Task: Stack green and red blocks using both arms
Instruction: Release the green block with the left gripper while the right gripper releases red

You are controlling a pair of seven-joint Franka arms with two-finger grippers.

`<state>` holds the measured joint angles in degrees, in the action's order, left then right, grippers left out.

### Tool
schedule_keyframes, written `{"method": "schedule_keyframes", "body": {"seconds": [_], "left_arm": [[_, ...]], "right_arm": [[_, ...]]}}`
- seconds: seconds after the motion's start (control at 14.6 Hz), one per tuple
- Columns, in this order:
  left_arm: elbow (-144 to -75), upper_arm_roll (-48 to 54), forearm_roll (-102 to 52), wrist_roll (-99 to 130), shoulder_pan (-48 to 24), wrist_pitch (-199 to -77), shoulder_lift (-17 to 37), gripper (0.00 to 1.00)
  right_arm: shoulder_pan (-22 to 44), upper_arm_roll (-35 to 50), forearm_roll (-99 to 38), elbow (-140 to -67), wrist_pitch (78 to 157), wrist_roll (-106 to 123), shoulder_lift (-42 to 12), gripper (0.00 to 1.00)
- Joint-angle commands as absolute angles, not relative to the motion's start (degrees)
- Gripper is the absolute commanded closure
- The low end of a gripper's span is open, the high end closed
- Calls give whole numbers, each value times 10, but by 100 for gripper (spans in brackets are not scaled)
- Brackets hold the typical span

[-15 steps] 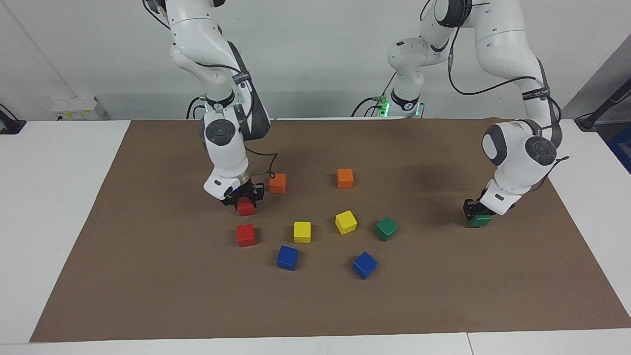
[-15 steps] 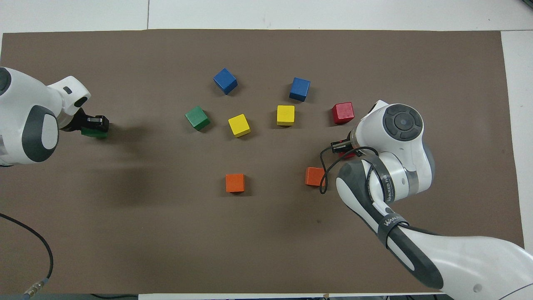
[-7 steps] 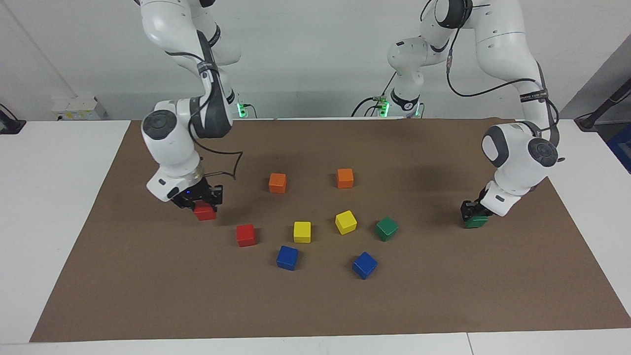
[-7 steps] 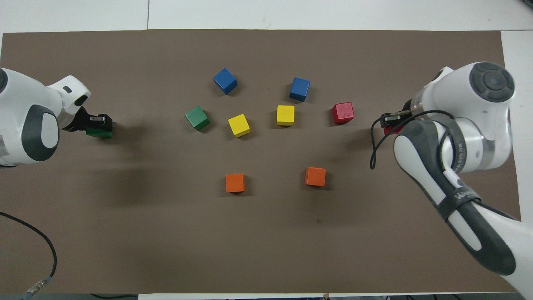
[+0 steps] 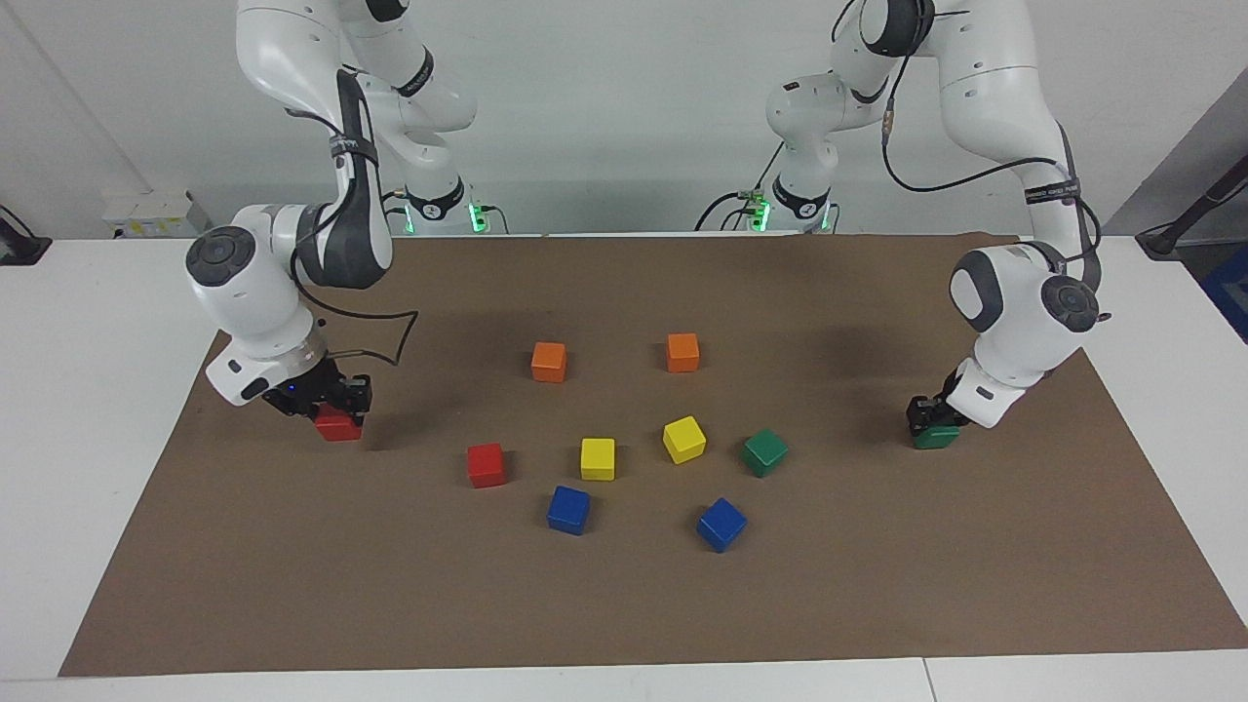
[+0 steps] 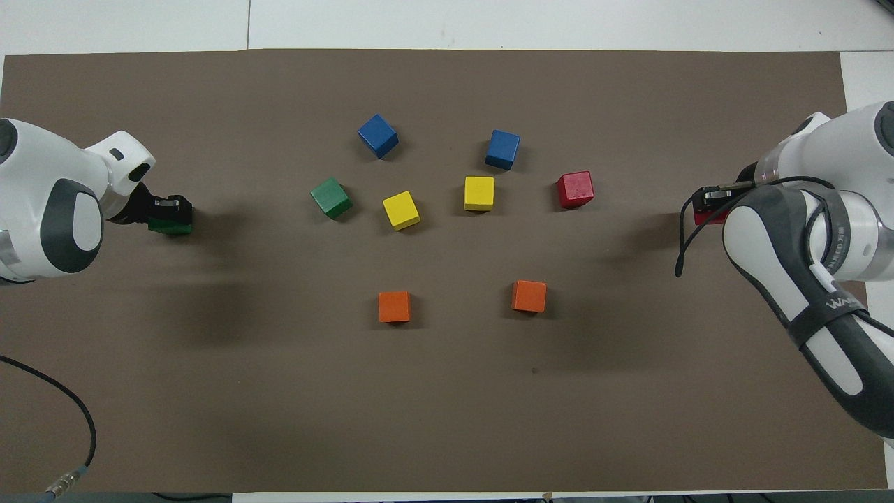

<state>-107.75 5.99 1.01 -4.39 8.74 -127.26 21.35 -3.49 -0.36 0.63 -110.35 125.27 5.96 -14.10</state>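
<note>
My right gripper (image 5: 339,411) is shut on a red block (image 5: 338,426) and holds it low over the mat near the right arm's end; the block also shows in the overhead view (image 6: 705,217). My left gripper (image 5: 928,417) is shut on a green block (image 5: 935,436) low at the mat near the left arm's end, which also shows in the overhead view (image 6: 170,224). Whether either held block touches the mat I cannot tell. A second red block (image 5: 486,464) and a second green block (image 5: 764,451) lie free in the middle cluster.
Two yellow cubes (image 5: 598,458) (image 5: 683,439) lie between the free red and green blocks. Two blue cubes (image 5: 568,509) (image 5: 721,524) lie farther from the robots, two orange cubes (image 5: 549,362) (image 5: 682,352) nearer. All rest on a brown mat (image 5: 624,604).
My right gripper has carried its red block from beside the orange cube out toward the right arm's end of the mat. My left gripper with the green block has barely shifted.
</note>
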Motion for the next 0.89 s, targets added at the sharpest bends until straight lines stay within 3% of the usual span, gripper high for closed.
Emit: {"method": "schedule_keyframes", "body": {"seconds": [0.0, 0.34, 0.82], "left_arm": [[-1079, 64, 4, -45, 93, -1284, 210, 0], [-1028, 68, 3, -31, 84, -1228, 198, 0], [-964, 68, 4, 330, -65, -1202, 207, 0]], "right_arm": [[-52, 4, 5, -1104, 1279, 115, -158, 100], [-55, 4, 4, -1106, 1286, 144, -171, 100], [-59, 4, 4, -1115, 1321, 158, -187, 100]]}}
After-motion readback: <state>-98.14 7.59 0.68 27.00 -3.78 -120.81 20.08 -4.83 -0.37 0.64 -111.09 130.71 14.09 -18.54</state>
